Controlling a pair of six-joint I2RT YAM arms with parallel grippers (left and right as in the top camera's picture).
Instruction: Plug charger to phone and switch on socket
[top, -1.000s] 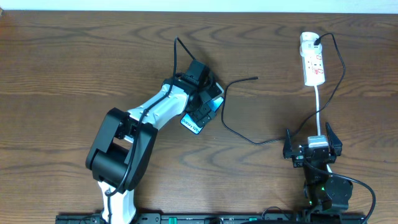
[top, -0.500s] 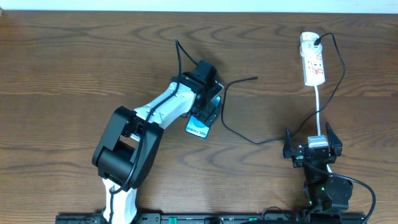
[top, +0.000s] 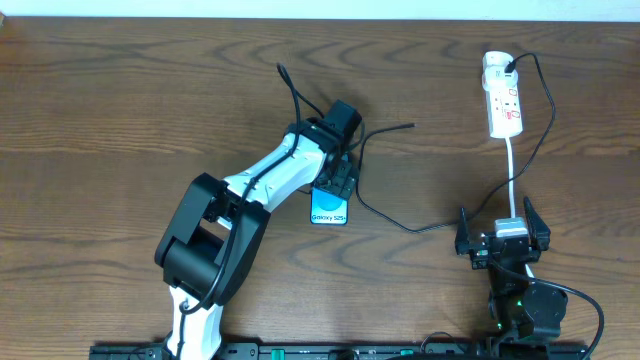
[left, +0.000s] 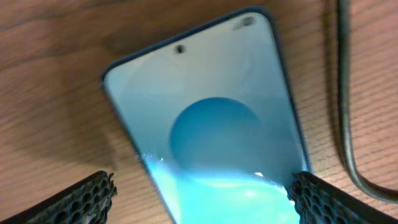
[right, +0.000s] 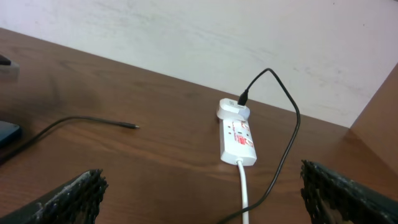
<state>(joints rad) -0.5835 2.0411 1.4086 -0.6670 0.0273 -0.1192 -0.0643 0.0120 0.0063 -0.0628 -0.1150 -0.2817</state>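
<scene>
Apparently "Galaxy S25" on phone (top: 329, 213)

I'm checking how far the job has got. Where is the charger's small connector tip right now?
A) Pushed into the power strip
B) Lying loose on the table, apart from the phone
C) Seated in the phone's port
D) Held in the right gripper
B: in the overhead view the connector tip lies loose on the table, well apart from the phone, with nothing gripping it.
</scene>
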